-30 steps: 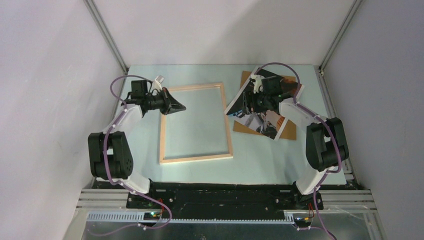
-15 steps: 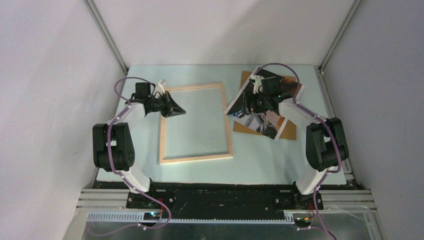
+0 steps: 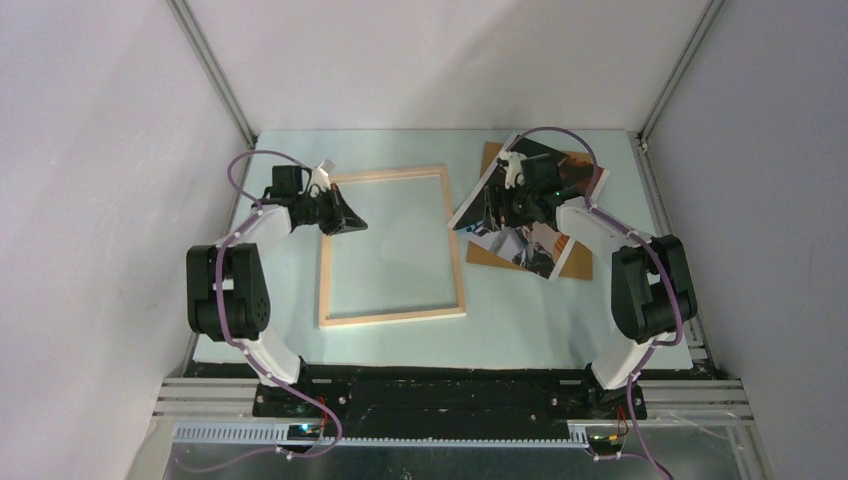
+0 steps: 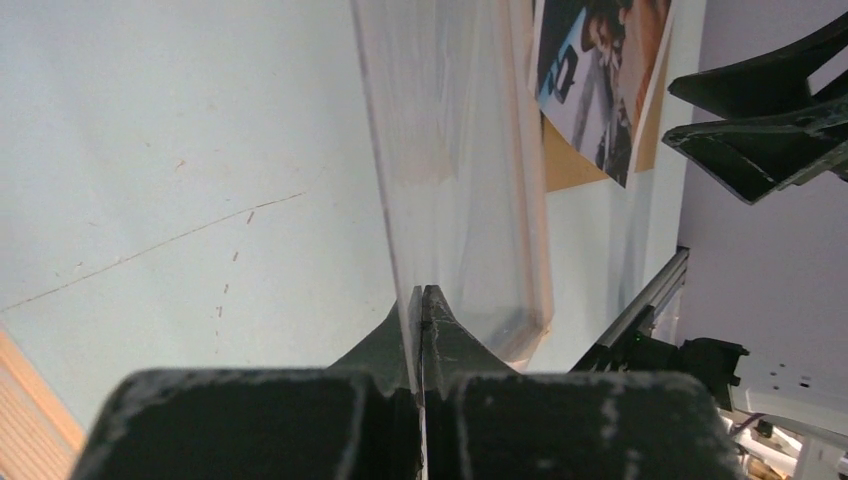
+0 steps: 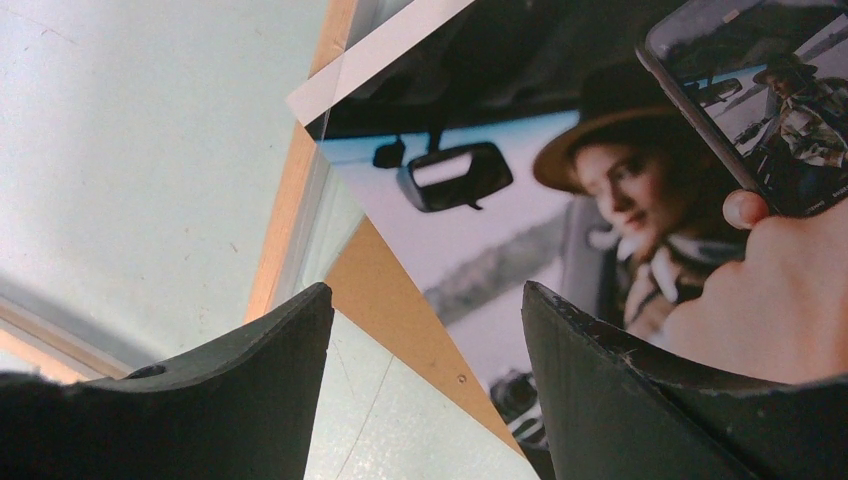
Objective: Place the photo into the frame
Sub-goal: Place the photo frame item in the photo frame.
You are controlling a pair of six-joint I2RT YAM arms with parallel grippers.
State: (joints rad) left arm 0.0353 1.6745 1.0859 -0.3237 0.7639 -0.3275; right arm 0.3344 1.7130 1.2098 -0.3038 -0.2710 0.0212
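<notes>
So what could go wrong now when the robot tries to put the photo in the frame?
The left gripper pinches the clear sheet by only its edge, so it might slip and fall on the frame. The right gripper hangs open over the photo, which lies on a brown board; it might grab both or crease the photo. The photo also sits crooked to the frame, so it could go in skewed.
</notes>
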